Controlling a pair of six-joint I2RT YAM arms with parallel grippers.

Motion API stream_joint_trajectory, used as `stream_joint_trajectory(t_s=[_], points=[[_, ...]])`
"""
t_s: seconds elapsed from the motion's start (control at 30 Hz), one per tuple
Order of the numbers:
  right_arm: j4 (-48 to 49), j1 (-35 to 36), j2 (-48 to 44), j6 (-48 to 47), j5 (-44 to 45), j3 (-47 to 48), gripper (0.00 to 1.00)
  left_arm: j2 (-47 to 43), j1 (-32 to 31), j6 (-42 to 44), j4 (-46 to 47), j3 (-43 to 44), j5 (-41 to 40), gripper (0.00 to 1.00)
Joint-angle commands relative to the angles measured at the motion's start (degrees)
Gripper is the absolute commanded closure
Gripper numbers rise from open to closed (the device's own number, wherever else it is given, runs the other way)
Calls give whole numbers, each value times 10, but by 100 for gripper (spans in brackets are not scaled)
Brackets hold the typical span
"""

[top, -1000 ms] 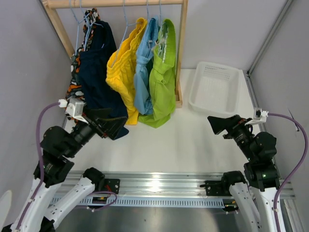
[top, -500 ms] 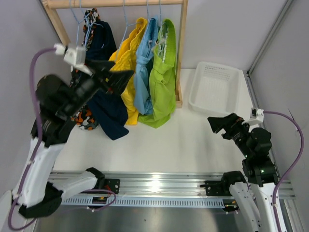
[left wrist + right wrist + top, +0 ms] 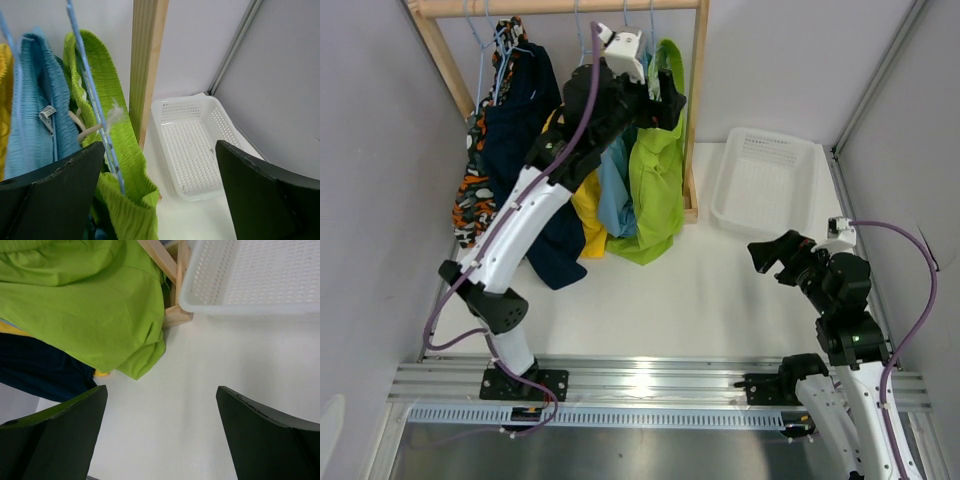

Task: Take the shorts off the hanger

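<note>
Five pairs of shorts hang on blue hangers from a wooden rack point(image 3: 698, 110): camouflage point(image 3: 472, 195), dark navy point(image 3: 525, 120), yellow point(image 3: 588, 205), light blue point(image 3: 616, 195) and lime green point(image 3: 658, 170). My left gripper point(image 3: 665, 108) is raised high, open and empty, at the top of the lime green shorts point(image 3: 107, 100); a blue hanger wire point(image 3: 92, 107) runs just by its left finger. My right gripper point(image 3: 767, 258) is open and empty, well above the table, right of the lime green hem point(image 3: 100, 305).
A white perforated basket point(image 3: 765, 180) stands at the back right, beside the rack's right post point(image 3: 147, 65); it also shows in the right wrist view point(image 3: 250, 275). Grey walls close both sides.
My left arm has swung up and to the right, from beside the navy shorts to the top of the lime green pair. My right gripper has hardly moved.
</note>
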Motion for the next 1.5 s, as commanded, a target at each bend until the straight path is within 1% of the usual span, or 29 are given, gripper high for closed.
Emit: stream_joint_trajectory(t_s=[0.0, 0.23, 0.4, 0.63, 0.73, 0.87, 0.93, 1.1, 1.17, 1.27, 1.3, 1.4, 1.47], points=[[13, 3, -5, -21, 8, -24, 0, 19, -20, 26, 13, 67, -68, 1], [15, 3, -5, -20, -1, -30, 1, 60, -24, 41, 20, 102, -127, 1], [15, 3, -3, -19, -5, -30, 1, 89, -24, 50, 37, 112, -131, 1], [11, 3, -5, -19, -4, -33, 1, 149, -19, 55, 49, 159, -139, 1], [10, 3, -6, -19, -4, -33, 0, 161, -10, 39, 56, 159, -150, 4], [10, 3, -9, -18, -7, -34, 0, 168, 5, 16, 60, 157, -163, 11], [12, 4, -9, -18, -10, -37, 0, 169, 12, 12, 67, 156, -172, 12], [15, 4, -6, -19, -11, -41, 1, 166, 15, 14, 81, 158, -179, 12], [17, 3, -6, -18, -11, -41, 0, 148, 14, 10, 86, 151, -180, 13], [19, 3, -4, -19, -11, -44, 0, 127, 14, 1, 91, 127, -171, 12], [20, 3, -3, -18, -11, -44, 0, 112, 14, 2, 94, 107, -170, 12], [23, 3, -3, -18, -12, -46, 0, 100, 14, 15, 106, 89, -170, 11], [24, 3, -3, -18, -12, -47, 0, 108, 16, 20, 100, 102, -170, 11]])
